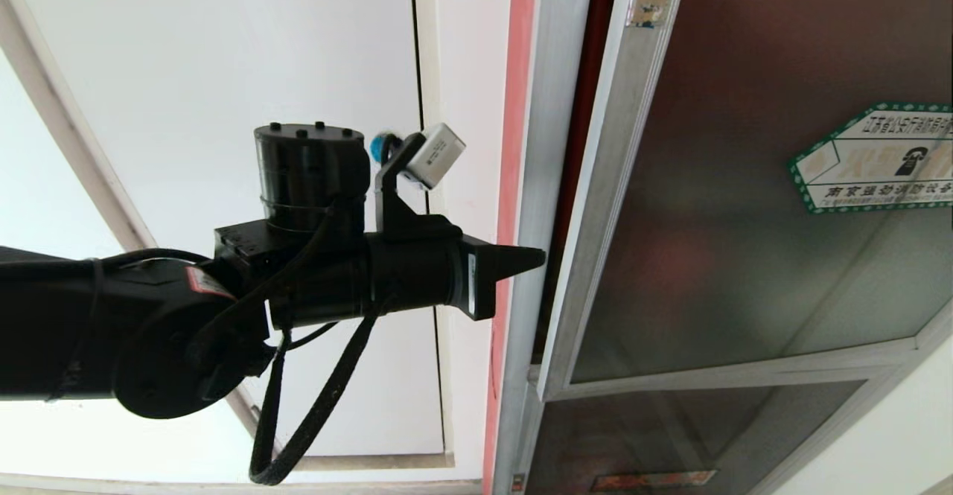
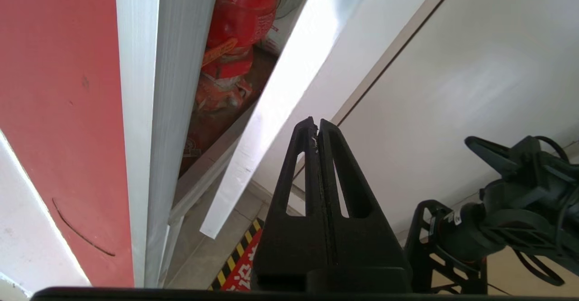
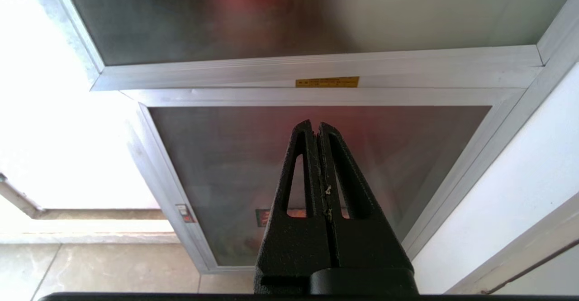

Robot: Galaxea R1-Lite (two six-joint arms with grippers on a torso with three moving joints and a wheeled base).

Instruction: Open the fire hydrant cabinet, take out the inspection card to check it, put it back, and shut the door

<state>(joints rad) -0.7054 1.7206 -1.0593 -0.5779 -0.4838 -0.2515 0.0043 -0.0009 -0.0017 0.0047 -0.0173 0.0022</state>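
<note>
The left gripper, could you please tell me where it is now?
In the head view the left gripper, shut, is left of centre, its tip at the gap beside the silver-framed frosted-glass door.

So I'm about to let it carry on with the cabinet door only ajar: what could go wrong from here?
The left gripper, shut, points into the narrow gap between the cabinet frame and the door; it might jam there or slip off the door's edge. With the gap so slim, it could also knock the red valve inside. The right gripper, shut, is parked low before the lower panel.
</note>
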